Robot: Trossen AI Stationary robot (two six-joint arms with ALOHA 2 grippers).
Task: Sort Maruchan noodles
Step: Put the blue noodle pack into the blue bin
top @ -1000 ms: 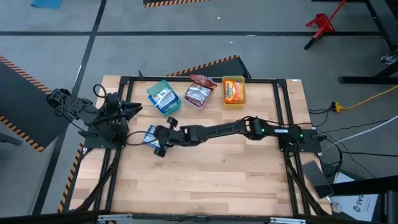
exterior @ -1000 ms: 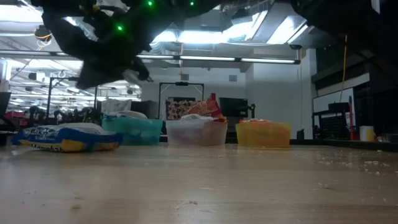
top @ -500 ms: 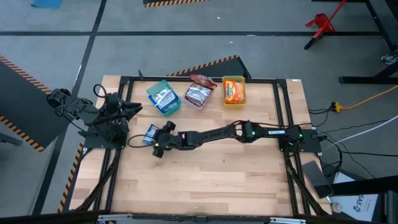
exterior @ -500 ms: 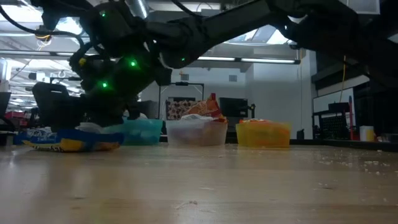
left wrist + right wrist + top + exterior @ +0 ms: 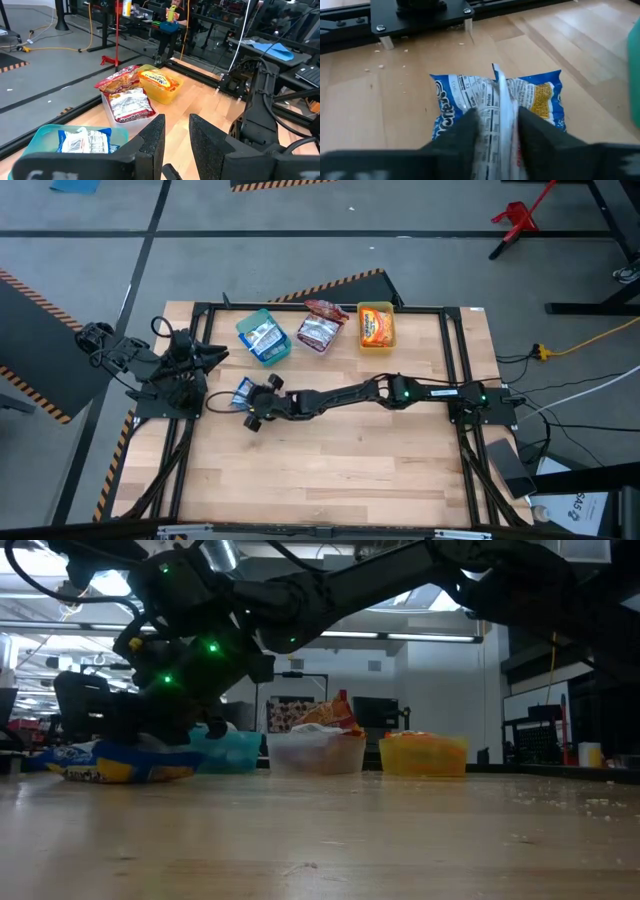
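A blue Maruchan packet (image 5: 241, 392) lies flat on the table near its left edge, label side down, with its back seam up (image 5: 496, 90). My right arm reaches across the table, and my right gripper (image 5: 252, 404) is down on this packet (image 5: 118, 770), closing on it. A second blue packet sits in the green bin (image 5: 263, 338). Red packets are piled in the clear bin (image 5: 321, 329), and an orange packet lies in the yellow bin (image 5: 376, 326). My left gripper (image 5: 216, 353) waits open at the left edge, touching nothing. My right gripper is about to pinch the blue packet's middle, along the raised back seam (image 5: 501, 107), between its two fingers (image 5: 457, 132). It comes from above, slanting in from the table's right. The fingers lie along the seam. The packet's underside rests on the table (image 5: 130, 778).
The three bins stand in a row near the far edge. The black frame rails (image 5: 320, 307) run round the table. My left arm's base (image 5: 415, 10) is just beyond the packet. Bare wood (image 5: 330, 465) spreads over the near half.
My right gripper has moved down and toward the table's left edge, from hovering above the blue packet to resting on it. The packet has stayed on the table in the same place.
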